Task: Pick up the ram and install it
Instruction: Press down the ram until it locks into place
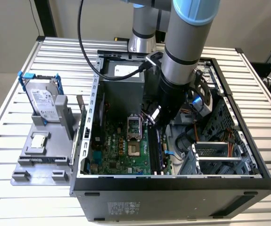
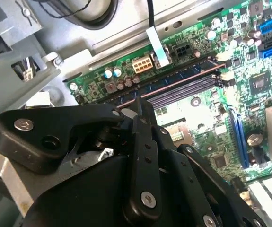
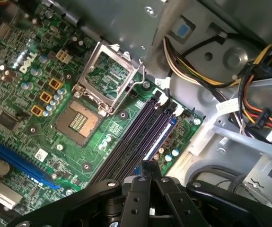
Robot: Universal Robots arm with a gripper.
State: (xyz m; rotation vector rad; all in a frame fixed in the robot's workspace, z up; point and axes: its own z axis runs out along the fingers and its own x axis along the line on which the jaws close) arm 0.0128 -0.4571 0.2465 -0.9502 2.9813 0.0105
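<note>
The ram [image 3: 158, 140] stands on edge in the outermost of the black memory slots [image 3: 135, 137] on the green motherboard [image 3: 41, 142], next to the case's metal wall. In the second wrist view the ram [image 2: 173, 79] runs along the board's edge as a thin strip. My gripper [image 3: 147, 166] is down inside the open computer case [image 1: 173, 181], its black fingers closed together with nothing between them. The fingertips hang right over one end of the slots; I cannot tell if they touch the ram. The exterior view puts the gripper [image 1: 155, 117] just above the slots [image 1: 157, 150].
Outside the case, on the exterior view's left, a grey holder [image 1: 41, 162] carries a silver hard drive [image 1: 43, 101] in a blue-clipped frame and a small square chip [image 1: 38, 140]. The open processor socket [image 3: 79, 124] lies beside the slots. Yellow and orange cables [image 3: 249, 101] and drive bays crowd the other side.
</note>
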